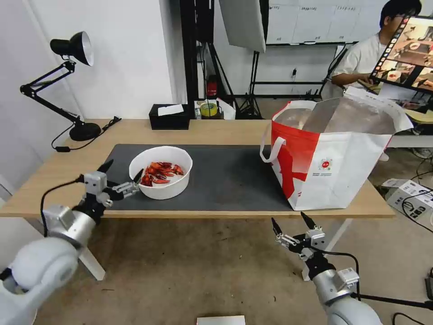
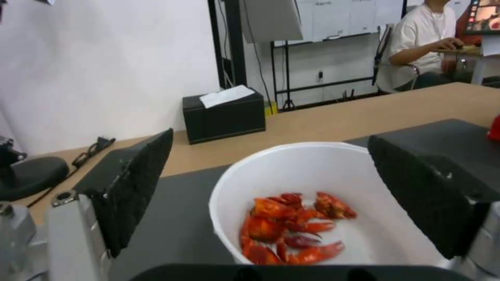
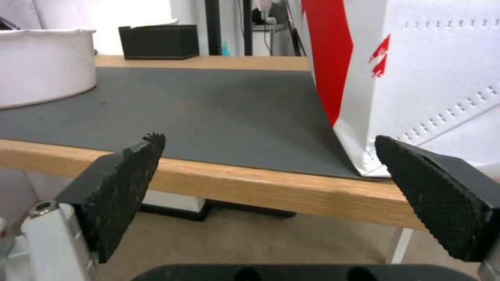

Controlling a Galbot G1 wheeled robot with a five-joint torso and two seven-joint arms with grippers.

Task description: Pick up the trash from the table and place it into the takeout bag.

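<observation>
Right gripper [image 1: 293, 228] is idling nearest the robot, below the front counter edge, jaws wide, holding nothing; up and to its right the large red-and-white insulated takeout bag with silver foil lining [image 1: 333, 162] is standing open on the long light-wood counter [image 1: 234, 131].

Left gripper [image 1: 121, 177] is moving toward the near-left rim of the white round bowl of red crayfish shells [image 1: 162, 177], jaws wide. Both fingers are still short of the rim, wall not yet pinched. Bowl is resting on the dark grey rectangular mat [image 1: 225, 171], directly ahead of the left gripper, well apart from the bag.

Beyond the bowl, a black tissue box [image 1: 169, 117] is standing at the far counter edge, and a black desk lamp [image 1: 67, 81] off to the far left.

Progress, as judged: the bowl is the one piece of trash left on the counter. Bag contents cannot be told. Grasp, carry and drop of the bowl are still to do.
</observation>
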